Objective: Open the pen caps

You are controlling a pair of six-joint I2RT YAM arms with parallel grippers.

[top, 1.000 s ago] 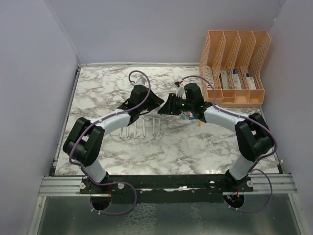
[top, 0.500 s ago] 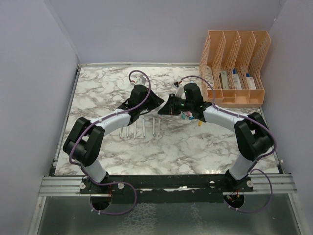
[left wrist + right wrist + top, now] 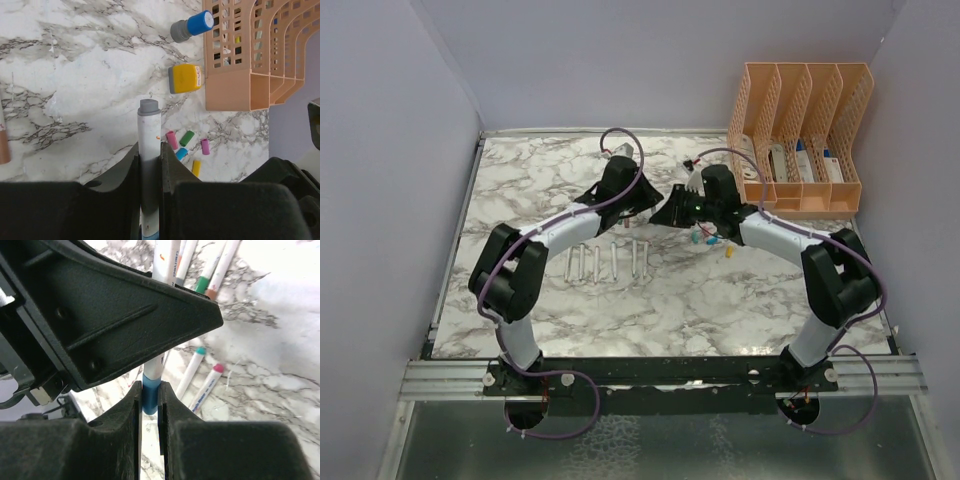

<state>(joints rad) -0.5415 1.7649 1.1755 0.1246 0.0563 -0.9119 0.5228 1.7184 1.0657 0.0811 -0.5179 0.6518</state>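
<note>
My left gripper (image 3: 149, 150) is shut on a thin white pen (image 3: 148, 132) with a grey end. My right gripper (image 3: 150, 390) is shut on the blue cap (image 3: 151, 395) at the other end of that pen, still seated on it. The two grippers meet nose to nose above the table's middle, left (image 3: 638, 200) and right (image 3: 672, 210). Several loose pen caps lie on the marble: pink (image 3: 171, 139), green (image 3: 187, 137), purple (image 3: 205, 146), blue (image 3: 181, 153) and yellow (image 3: 196, 167).
Several white pens (image 3: 610, 262) lie in a row in front of the grippers. A stubby blue upright item (image 3: 192, 26) and a stubby yellow one (image 3: 185, 78) stand beside the orange file organiser (image 3: 800, 140) at the back right.
My left arm has swung toward the back of the table. The right gripper followed slightly. The left stays shut on the pen, and the right has now closed on it too.
</note>
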